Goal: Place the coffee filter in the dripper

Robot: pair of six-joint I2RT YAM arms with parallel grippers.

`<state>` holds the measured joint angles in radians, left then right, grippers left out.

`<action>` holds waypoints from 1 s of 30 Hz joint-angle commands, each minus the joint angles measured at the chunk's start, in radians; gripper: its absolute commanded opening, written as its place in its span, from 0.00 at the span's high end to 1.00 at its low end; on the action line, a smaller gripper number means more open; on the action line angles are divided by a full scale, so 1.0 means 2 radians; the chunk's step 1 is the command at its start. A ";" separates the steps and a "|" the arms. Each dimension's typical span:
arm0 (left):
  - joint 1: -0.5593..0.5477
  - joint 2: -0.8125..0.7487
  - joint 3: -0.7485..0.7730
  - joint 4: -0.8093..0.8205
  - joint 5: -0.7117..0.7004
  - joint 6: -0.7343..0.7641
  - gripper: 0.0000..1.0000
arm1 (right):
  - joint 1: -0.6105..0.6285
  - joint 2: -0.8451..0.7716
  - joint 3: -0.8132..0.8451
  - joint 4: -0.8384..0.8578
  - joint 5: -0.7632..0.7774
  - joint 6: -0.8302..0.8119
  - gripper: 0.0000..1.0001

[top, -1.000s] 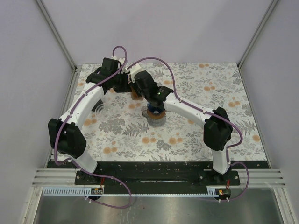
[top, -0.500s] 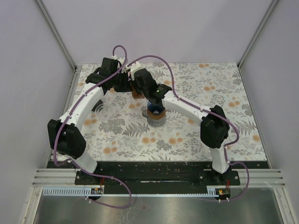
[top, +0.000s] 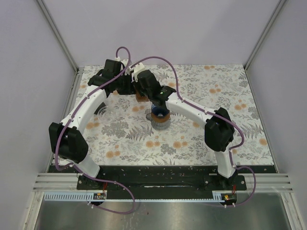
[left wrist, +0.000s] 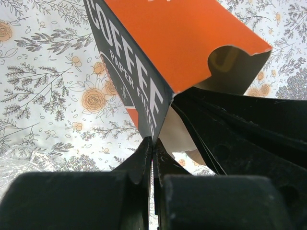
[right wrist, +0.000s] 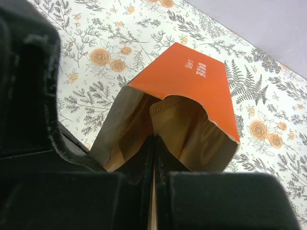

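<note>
An orange and dark filter box printed "COFFEE PAPER FILTER" is held tilted in the air above the back of the table. My left gripper is shut on the box's lower corner edge. In the right wrist view the box's open end faces me, with brown paper filters inside. My right gripper is shut on the edge of one filter at the box mouth. The dripper, brown and blue on a clear base, stands just in front of the box, partly hidden by my right arm.
A clear glass vessel stands left of the dripper; its rim shows at the lower left of the left wrist view. My right gripper's black body fills the right of that view. The flowered tablecloth covers the table.
My right arm has shifted slightly back and left, closer into the box mouth. The left arm and the box have stayed put.
</note>
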<state>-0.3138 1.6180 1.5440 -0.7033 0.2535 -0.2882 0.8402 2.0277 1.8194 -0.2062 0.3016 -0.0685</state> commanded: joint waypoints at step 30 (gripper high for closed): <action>0.039 0.012 0.016 0.033 -0.035 0.048 1.00 | -0.023 -0.207 -0.121 0.009 -0.171 0.077 1.00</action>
<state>-0.2455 1.6550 1.5440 -0.6937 0.1783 -0.2024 0.8028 1.6436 1.5871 -0.2153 -0.0273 0.0910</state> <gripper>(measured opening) 0.016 0.017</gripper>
